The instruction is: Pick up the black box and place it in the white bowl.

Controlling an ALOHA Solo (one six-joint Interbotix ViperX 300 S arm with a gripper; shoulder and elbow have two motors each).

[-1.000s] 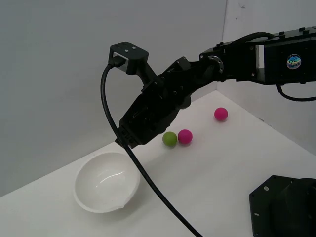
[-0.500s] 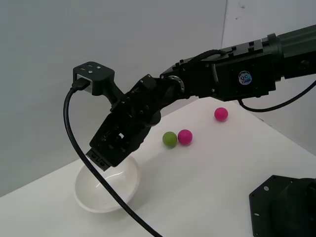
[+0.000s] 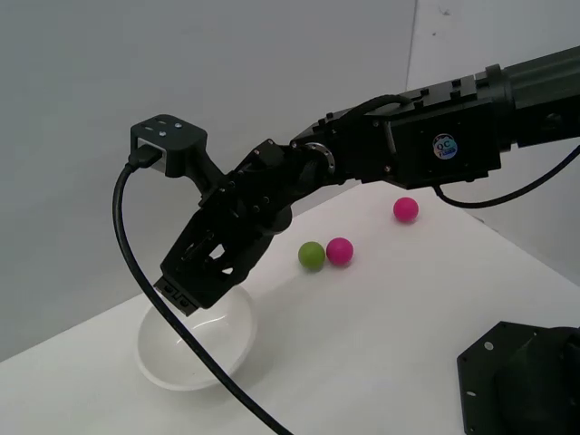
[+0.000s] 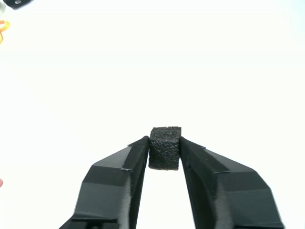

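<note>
Tool clamped on black box, positioned above white bowl.

Wrist view: the tool (image 4: 164,145) grips the black box (image 4: 165,148) between both fingertips, the cube's sides pressed by the pads. Exterior view: the tool (image 3: 186,294) points down over the white bowl (image 3: 195,340), which sits on the tabletop (image 3: 381,335). At the bowl's 2 o'clock lie a green ball (image 3: 312,256) and a pink ball (image 3: 340,250), touching; a second pink ball (image 3: 406,209) rests farther out.
</note>
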